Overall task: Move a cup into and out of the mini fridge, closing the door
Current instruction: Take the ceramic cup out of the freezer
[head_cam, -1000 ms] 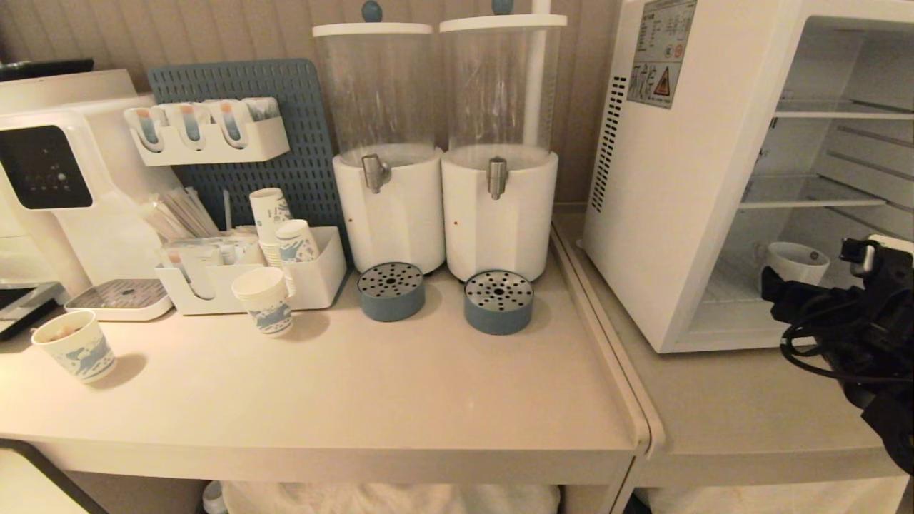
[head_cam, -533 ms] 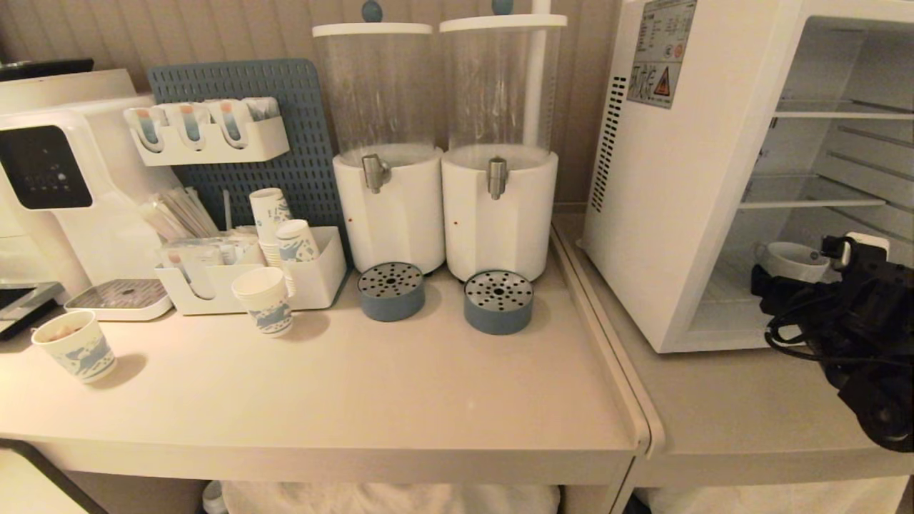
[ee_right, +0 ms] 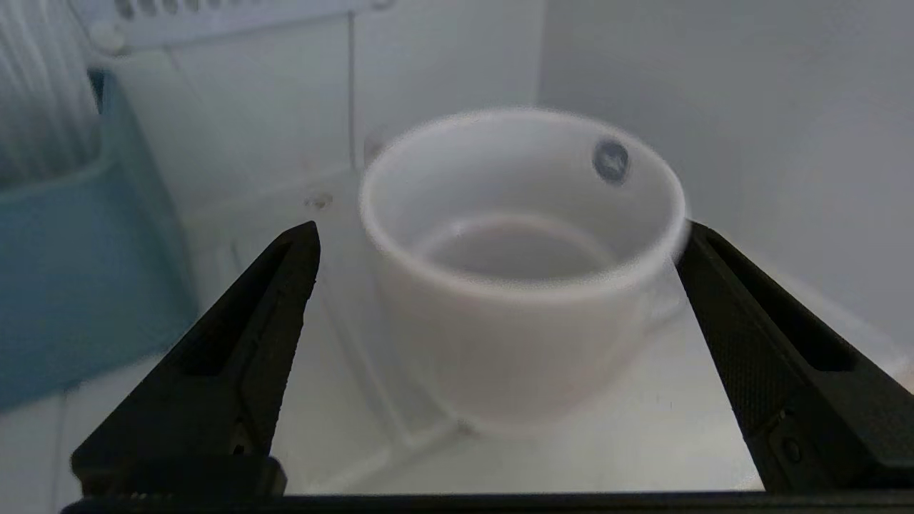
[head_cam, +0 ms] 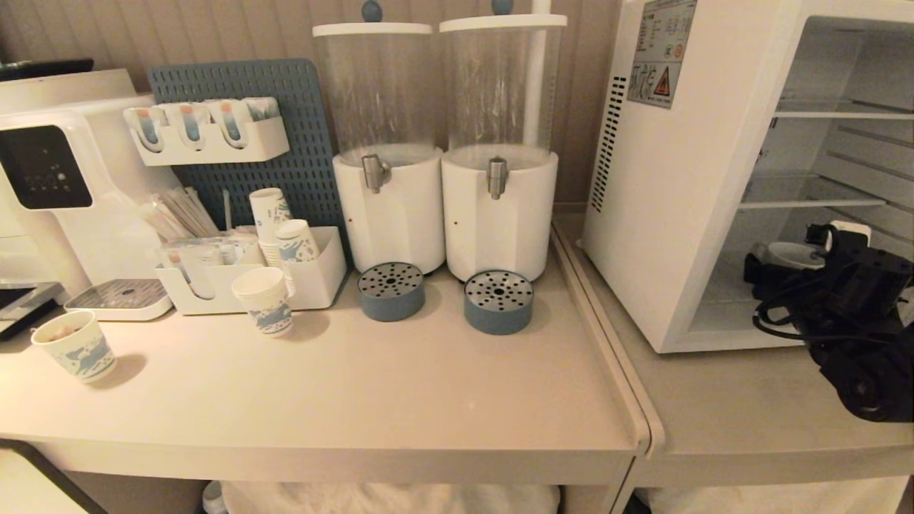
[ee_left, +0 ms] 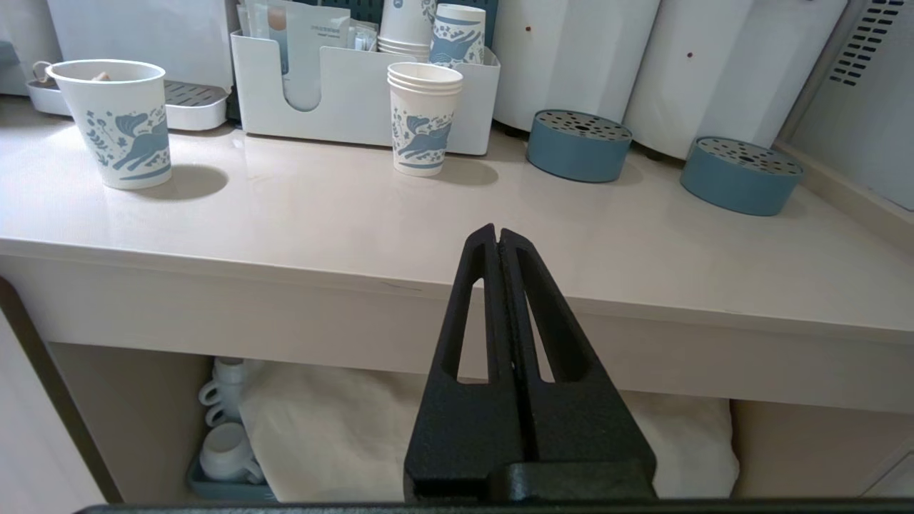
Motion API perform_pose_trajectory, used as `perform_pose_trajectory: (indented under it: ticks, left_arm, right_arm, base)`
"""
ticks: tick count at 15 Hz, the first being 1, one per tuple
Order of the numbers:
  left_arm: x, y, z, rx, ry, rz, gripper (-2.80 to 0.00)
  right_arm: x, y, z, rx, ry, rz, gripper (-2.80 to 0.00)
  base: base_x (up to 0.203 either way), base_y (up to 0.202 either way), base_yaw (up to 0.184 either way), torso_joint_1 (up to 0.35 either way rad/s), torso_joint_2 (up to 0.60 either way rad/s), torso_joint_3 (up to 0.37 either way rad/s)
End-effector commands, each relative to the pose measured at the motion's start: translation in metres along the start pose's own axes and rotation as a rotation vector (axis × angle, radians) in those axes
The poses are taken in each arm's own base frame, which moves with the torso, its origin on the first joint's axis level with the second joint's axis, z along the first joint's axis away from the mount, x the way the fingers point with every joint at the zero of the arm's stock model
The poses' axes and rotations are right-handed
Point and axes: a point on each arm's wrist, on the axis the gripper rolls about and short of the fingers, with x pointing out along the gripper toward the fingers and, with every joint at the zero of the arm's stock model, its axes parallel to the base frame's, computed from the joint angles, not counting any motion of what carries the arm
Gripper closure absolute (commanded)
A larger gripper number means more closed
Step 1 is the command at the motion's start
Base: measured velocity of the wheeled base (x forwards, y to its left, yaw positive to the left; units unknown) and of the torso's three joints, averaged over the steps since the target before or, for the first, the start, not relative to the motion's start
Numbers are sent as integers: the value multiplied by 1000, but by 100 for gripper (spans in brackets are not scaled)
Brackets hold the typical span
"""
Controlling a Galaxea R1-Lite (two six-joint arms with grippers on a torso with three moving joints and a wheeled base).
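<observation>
Black, cable-draped right arm (head_cam: 850, 314)

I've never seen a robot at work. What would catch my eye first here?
Probably the black right gripper reaching into the open mini fridge at the right of the counter, its jaws spread wide on either side of a white cup on the fridge floor, not yet closed on it. Next, the two tall clear drink dispensers standing side by side mid-counter, with patterned paper cups to their left.
</observation>
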Motion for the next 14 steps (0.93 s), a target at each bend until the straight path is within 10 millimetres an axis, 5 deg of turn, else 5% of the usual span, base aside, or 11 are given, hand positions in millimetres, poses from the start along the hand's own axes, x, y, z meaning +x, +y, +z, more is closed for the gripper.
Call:
perform_pose_trajectory:
  ticks: [1,14]
  left_arm:
    - [2,2,-11,-3,35,6,0]
    - [2,2,-11,-4,35,6,0]
  right_arm:
    - [7,2,-3,1,-8,-3,-280]
    - [35,1,-15,-18,-16,-2,-280]
  base:
    - [0,0,0,0,0,0]
    - [0,0,0,0,0,0]
